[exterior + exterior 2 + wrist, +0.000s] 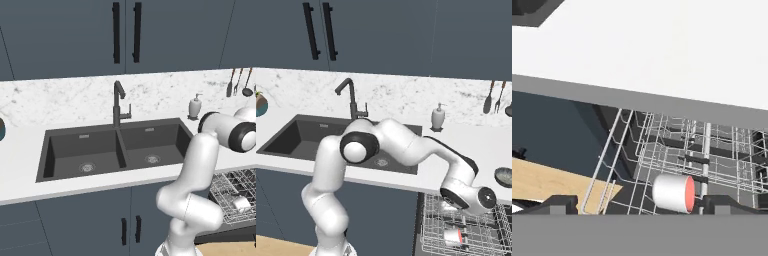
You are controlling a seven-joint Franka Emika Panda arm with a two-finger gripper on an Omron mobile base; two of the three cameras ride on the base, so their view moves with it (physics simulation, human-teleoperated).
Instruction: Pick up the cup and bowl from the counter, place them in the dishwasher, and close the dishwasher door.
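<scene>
Two dark fingertips [562, 204] poke up at the bottom of the hand view, one far left and one far right. They are wide apart and hold nothing. The gripper [639, 206] looks at the cup [673, 193] just past it. The cup is white outside and red inside. It lies on its side in the wire rack [662, 150] of the dishwasher [722, 150], with its mouth turned to the right in that view. No words or labels can be read on it.

From the right base view, the cup [454, 236] lies in the pulled-out rack [476, 235], just under the hand of the white arm [406, 145]. The bowl [504, 176] sits on the white counter [471, 145], near the right edge of that view and above the rack. It is dark outside.

From the left base view, the arm [195, 180] bends over the rack [235, 192], and the cup [240, 203] shows inside it. The dishwasher door is open.

Behind the dark double sink [115, 150] stands a dark tap [119, 102]. A white soap bottle [438, 117] stands beside the sink. Spoons and forks [495, 97] hang on the marble wall. No writing can be read anywhere.
</scene>
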